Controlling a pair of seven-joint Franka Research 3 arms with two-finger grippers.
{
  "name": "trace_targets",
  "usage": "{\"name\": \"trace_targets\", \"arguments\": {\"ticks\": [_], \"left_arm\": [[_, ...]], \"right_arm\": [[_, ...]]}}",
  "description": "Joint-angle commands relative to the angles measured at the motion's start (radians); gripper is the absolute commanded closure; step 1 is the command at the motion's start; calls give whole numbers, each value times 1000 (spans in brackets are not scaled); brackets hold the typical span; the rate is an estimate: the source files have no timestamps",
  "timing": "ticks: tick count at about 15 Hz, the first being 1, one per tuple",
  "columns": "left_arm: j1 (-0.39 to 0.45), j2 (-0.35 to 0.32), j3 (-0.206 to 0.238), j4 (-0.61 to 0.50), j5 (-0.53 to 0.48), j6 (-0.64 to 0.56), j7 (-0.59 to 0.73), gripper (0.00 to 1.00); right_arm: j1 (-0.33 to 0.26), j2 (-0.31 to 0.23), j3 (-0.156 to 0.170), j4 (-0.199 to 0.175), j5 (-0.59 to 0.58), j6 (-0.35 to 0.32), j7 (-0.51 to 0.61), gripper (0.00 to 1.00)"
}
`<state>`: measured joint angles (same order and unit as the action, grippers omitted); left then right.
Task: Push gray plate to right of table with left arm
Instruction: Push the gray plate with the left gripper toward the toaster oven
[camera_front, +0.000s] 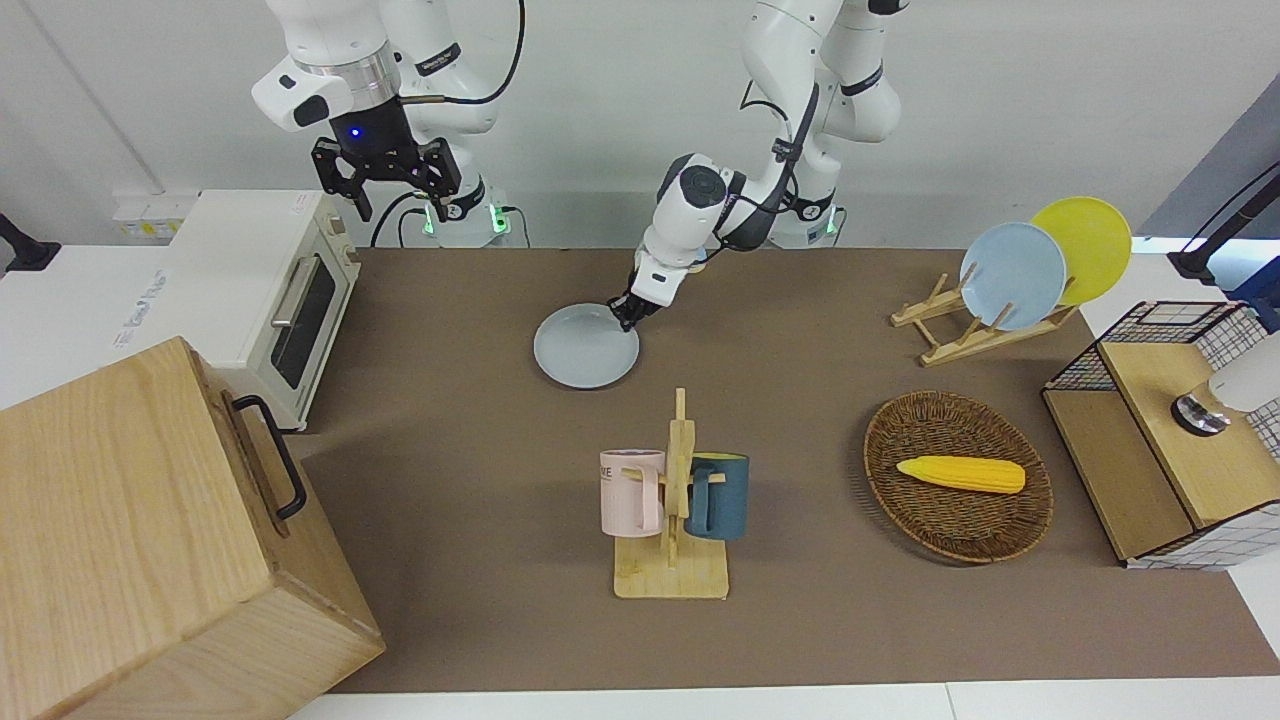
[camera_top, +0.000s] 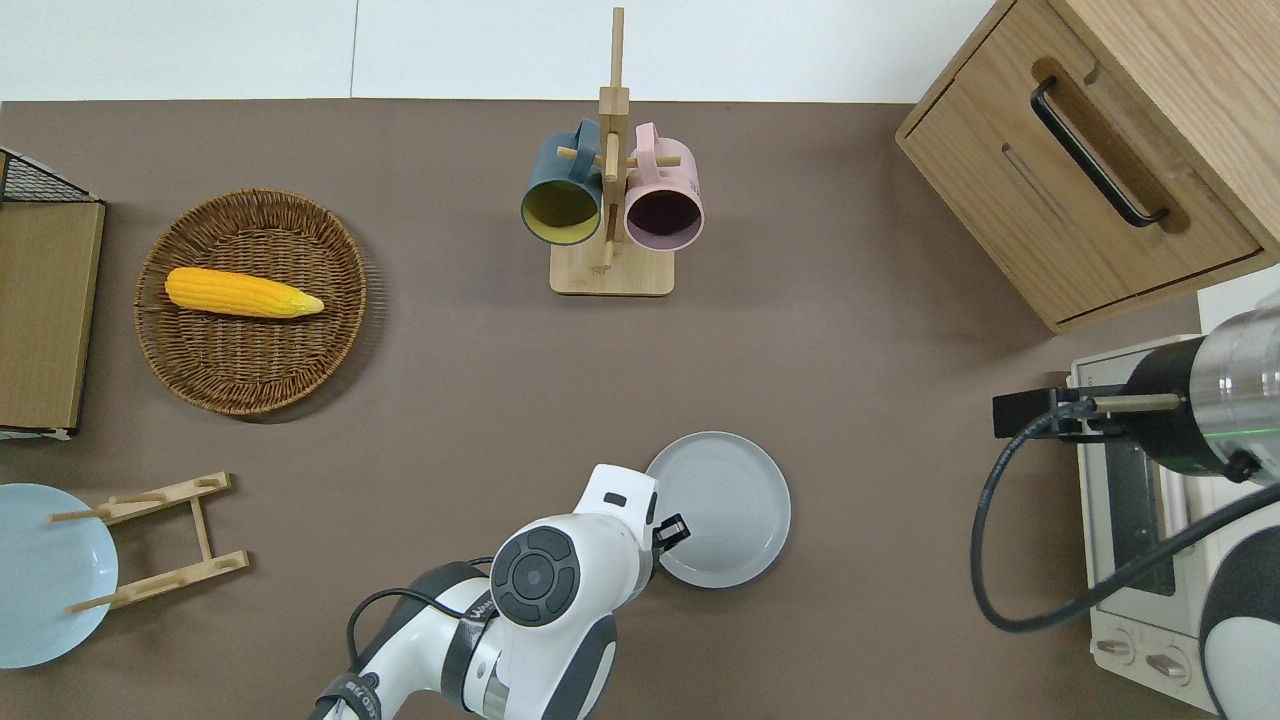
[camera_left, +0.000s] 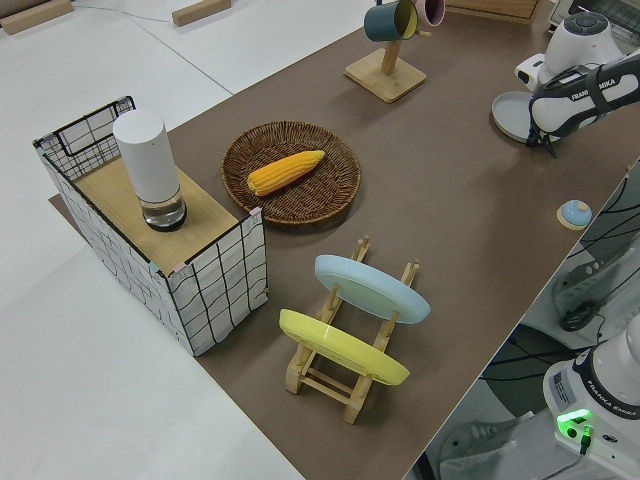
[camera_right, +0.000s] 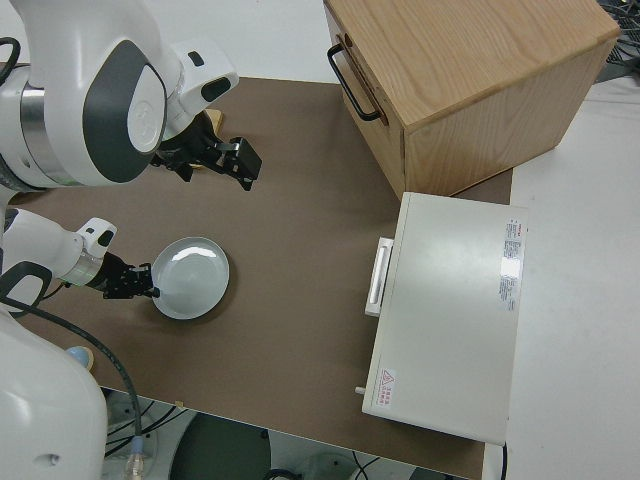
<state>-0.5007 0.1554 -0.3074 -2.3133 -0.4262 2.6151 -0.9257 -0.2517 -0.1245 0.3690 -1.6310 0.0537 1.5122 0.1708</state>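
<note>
The gray plate (camera_front: 585, 346) lies flat on the brown table (camera_front: 480, 450), about midway along it, nearer to the robots than the mug rack. It also shows in the overhead view (camera_top: 725, 505) and the right side view (camera_right: 190, 277). My left gripper (camera_front: 625, 312) is low at the table, against the plate's rim on the side toward the left arm's end; the overhead view (camera_top: 672, 530) shows it touching the rim. My right arm is parked with its gripper (camera_front: 380, 190) open and empty.
A mug rack (camera_front: 672, 500) holds a pink and a dark blue mug. A white toaster oven (camera_front: 270, 290) and a wooden box (camera_front: 130, 540) stand at the right arm's end. A basket with corn (camera_front: 958, 475), a plate rack (camera_front: 1015, 275) and a wire crate (camera_front: 1170, 430) stand at the left arm's end.
</note>
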Motion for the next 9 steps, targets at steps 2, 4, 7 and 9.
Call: {"name": "trace_targets", "arguments": {"ticks": [2, 4, 7, 9], "left_arm": [[-39, 79, 2, 71, -22, 26, -67, 1000], [-42, 84, 2, 77, -22, 26, -68, 1000], [-45, 90, 2, 83, -22, 26, -67, 710], [-39, 89, 2, 81, -22, 23, -71, 38]], "right_arm": [[-24, -27, 14, -27, 21, 0, 10, 5], [-24, -27, 14, -27, 21, 0, 10, 5], [-24, -27, 14, -27, 21, 0, 10, 5], [-24, -27, 14, -27, 21, 0, 10, 5]]}}
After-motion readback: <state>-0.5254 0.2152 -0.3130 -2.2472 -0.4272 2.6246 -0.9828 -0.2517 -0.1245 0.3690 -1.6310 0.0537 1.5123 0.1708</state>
